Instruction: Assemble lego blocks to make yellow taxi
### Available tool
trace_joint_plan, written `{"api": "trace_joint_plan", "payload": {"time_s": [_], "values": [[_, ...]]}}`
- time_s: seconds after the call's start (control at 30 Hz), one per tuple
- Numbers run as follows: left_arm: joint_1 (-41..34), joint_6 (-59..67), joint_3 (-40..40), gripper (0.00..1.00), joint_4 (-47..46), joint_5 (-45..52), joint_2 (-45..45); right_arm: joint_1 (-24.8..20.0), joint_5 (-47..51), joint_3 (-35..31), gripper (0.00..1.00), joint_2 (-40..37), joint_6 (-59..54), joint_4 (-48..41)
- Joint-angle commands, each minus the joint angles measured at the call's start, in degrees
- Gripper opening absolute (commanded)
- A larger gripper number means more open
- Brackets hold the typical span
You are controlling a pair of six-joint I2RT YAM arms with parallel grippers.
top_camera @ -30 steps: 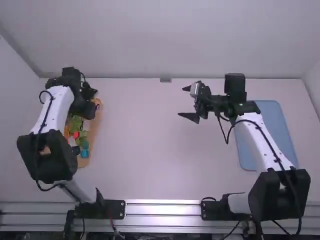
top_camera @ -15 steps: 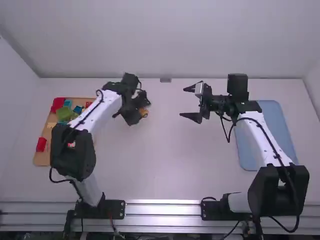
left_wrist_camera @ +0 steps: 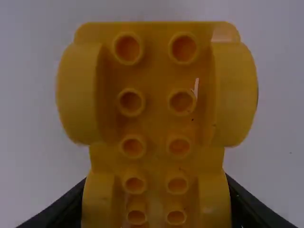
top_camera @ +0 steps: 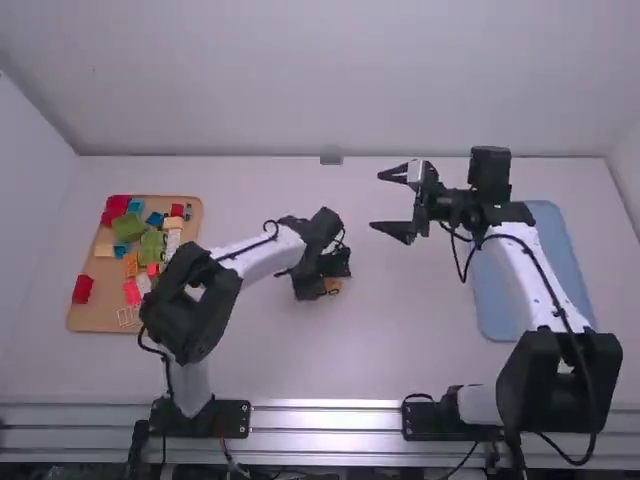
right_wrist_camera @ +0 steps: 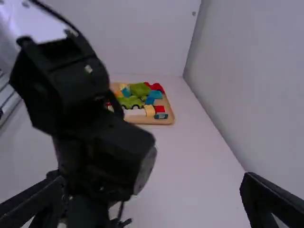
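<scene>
White tabletop [top_camera: 400, 330] spreads beneath both grippers. The left gripper [top_camera: 327, 280] pinches a yellow plastic toy-vehicle block [left_wrist_camera: 154, 90] between its fingers, the block's far end extending beyond the fingertips. Hollow round tubes run in two rows down its middle, with bulging curved sides flanking them. The right gripper [top_camera: 376, 201] holds its fingers wide apart.

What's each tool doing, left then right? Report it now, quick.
Left tool: closed on a yellow block, one finger at each side.
Right tool: open, fingers wide apart, nothing between them.
</scene>
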Motion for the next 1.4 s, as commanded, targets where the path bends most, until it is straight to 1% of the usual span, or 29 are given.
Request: {"api": "trace_joint_plan", "payload": {"time_s": [0.0, 0.13, 0.27, 0.33, 0.37, 0.4, 0.43, 0.47, 0.57, 0.67, 0.8, 0.9, 1.03, 1.1, 1.13, 1.17, 1.37], "values": [[-1.44, 2.73, -2.47, 0.30, 1.20, 0.35, 0.37, -0.72, -4.24, 1.55, 0.99, 0.35, 0.57, -0.11], [-2.47, 5.57, -6.29, 0.34, 6.01, 0.02, 0.37, -0.81, -4.76, 1.55, 0.99, 0.35, 0.81, 0.13], [-2.36, 7.04, -8.74, 0.37, 9.79, 0.07, 0.37, 0.35, -4.28, 1.55, 0.99, 0.35, 0.79, -0.11], [-2.01, 8.76, -9.38, 0.42, 10.34, 0.68, 0.37, 1.40, -4.22, 1.55, 0.99, 0.35, 0.79, -0.11], [-1.95, 8.85, -9.40, 0.48, 10.38, 0.76, 0.39, 1.55, -4.20, 1.55, 0.98, 0.35, 0.76, -0.11], [-1.95, 8.83, -9.44, 0.59, 10.51, 0.96, 0.37, 1.84, -4.20, 1.55, 0.98, 0.35, 0.76, -0.09], [-1.95, 8.68, -9.44, 0.63, 10.67, 0.85, 0.37, 2.01, -4.20, 1.55, 0.99, 0.35, 0.76, -0.02], [-2.19, 7.78, -9.22, 0.99, 10.99, 0.44, 0.37, 2.32, -4.20, 1.55, 0.99, 0.35, 0.76, 0.11], [-2.32, 7.80, -7.78, 0.99, 9.73, 0.37, 0.13, 2.60, -4.00, 1.55, 0.99, 0.35, 0.76, 0.09], [-2.10, 7.69, -4.52, 0.99, 6.49, 0.72, -1.18, 2.51, -2.16, 1.55, 0.99, 0.35, 0.81, 0.07], [0.57, 4.46, 1.49, 0.99, 1.53, 0.74, -4.35, 4.15, -0.66, 1.55, 0.99, 0.35, 0.81, 0.28], [3.85, 2.14, 3.58, 0.99, 0.09, 0.61, -6.69, 4.90, 0.83, 1.55, 0.98, 0.33, 0.79, 0.37], [10.45, -3.78, 4.83, 0.99, 0.09, 0.48, -10.01, 5.97, 2.05, 1.62, 0.98, 0.33, 0.81, 0.87], [15.08, -7.87, 4.96, 0.99, 0.09, 0.48, -11.78, 5.90, 2.05, 1.62, 0.99, 0.33, 2.05, 2.05], [18.67, -10.75, 4.94, 0.99, 0.07, 0.24, -12.98, 5.68, 1.95, 1.62, 0.98, 0.33, 2.51, 2.56], [19.96, -12.00, 4.94, 0.99, 0.07, -0.17, -13.35, 5.55, 1.95, 1.62, 0.99, 0.33, 3.04, 2.95], [36.35, -32.79, 4.94, 0.99, 0.04, -8.94, -17.20, 5.75, 2.16, 1.60, 0.99, 0.35, 3.37, 3.43]]}}
